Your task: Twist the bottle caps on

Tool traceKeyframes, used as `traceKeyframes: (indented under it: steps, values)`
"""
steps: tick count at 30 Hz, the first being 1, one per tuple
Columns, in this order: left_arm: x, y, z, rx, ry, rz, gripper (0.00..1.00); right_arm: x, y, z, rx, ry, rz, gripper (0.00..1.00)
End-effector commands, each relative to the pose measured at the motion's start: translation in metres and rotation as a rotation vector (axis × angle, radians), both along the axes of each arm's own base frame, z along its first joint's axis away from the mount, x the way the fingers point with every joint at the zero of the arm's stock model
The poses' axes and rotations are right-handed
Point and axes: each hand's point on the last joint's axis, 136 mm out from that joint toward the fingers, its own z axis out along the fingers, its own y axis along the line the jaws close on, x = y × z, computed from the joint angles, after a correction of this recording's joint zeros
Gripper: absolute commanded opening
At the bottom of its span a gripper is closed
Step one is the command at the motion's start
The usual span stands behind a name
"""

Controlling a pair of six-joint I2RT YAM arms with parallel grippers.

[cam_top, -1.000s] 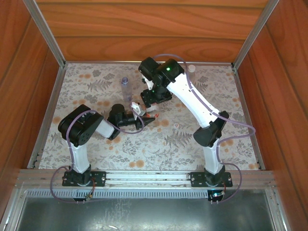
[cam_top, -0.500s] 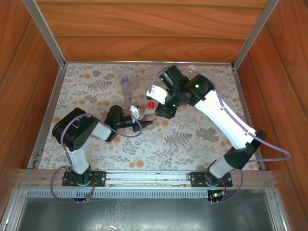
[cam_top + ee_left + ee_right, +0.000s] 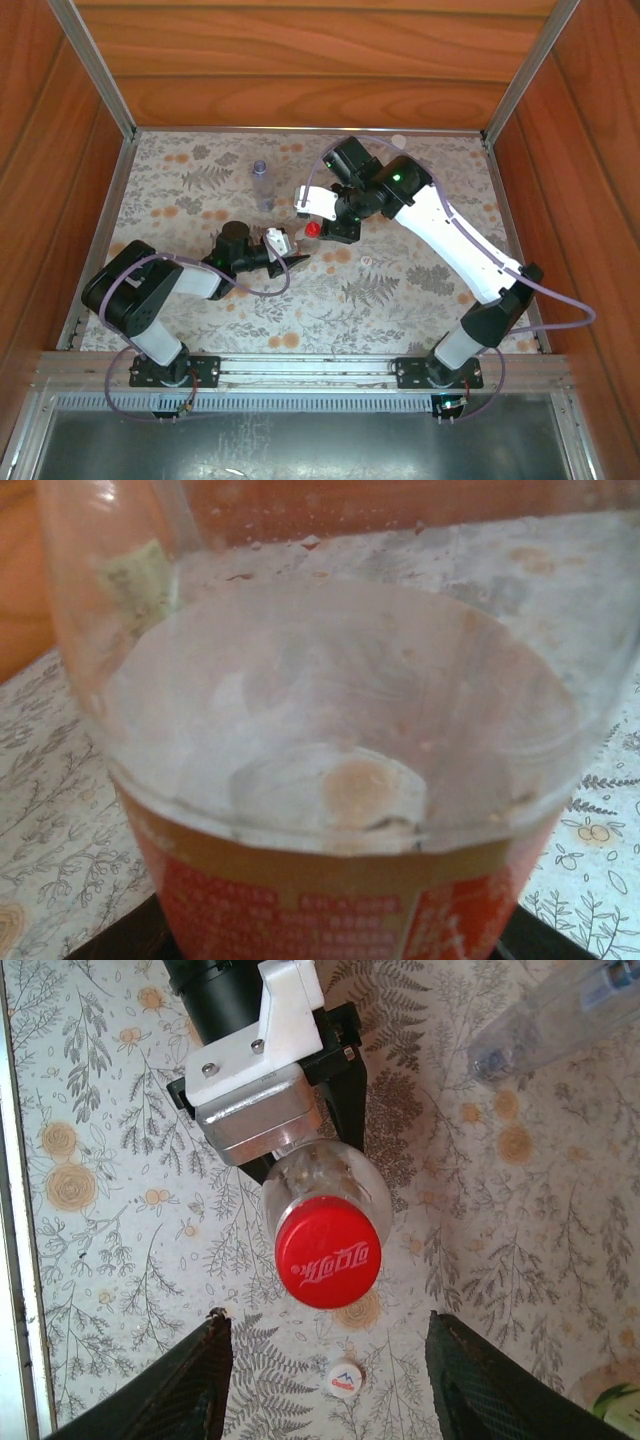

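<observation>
Now the red cap (image 3: pixel 328 1253) sits on the neck of the red-labelled bottle (image 3: pixel 320 1175), just below the middle of the right wrist view, its printed top facing the camera. The bottle stands tilted off the table (image 3: pixel 100 1110), near the middle of the overhead frame. Its body is pinched in the left gripper (image 3: pixel 300 1140), whose dark fingers close on it from the upper part of the picture. The left wrist view is taken up by the clear wall and the red label.

The right gripper (image 3: pixel 325 1330) is spread. Its two dark fingers (image 3: pixel 190 1380) stand at the lower left and lower right of its own view, either side of the cap and clear of it.

A second ago the right arm was hunched over the bottle and hid the cap from above. Half a second ago it had swung off to the right, leaving the cap exposed. It has since eased back toward the cap, with the jaws drawn in from a wider spread. That reads as a re-grip between turns, so this cap is probably started but not finished. How far the thread has seated I cannot tell from this angle.

Further out, a small white cap (image 3: pixel 342 1378) lies loose on the table at the bottom of the right wrist view. The bluish bottle (image 3: pixel 260 183) stands uncapped, well apart, in the upper left of the overhead view.
</observation>
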Motion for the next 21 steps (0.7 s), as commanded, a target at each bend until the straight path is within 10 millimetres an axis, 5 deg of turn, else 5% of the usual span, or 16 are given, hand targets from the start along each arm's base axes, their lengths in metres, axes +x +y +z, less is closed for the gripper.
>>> traceKeyframes:
  steps: [1, 13, 21]
  values:
    - [-0.005, 0.006, -0.021, 0.073, 0.03, 0.002, 0.48, -0.007, 0.009, 0.005, 0.025, 0.005, 0.1, 0.56]
    - [-0.007, 0.005, -0.023, 0.075, 0.047, -0.01, 0.48, -0.009, 0.018, -0.015, -0.017, 0.088, 0.133, 0.51]
    - [-0.007, 0.005, -0.023, 0.077, 0.053, -0.009, 0.48, -0.011, 0.017, -0.019, -0.033, 0.109, 0.135, 0.37]
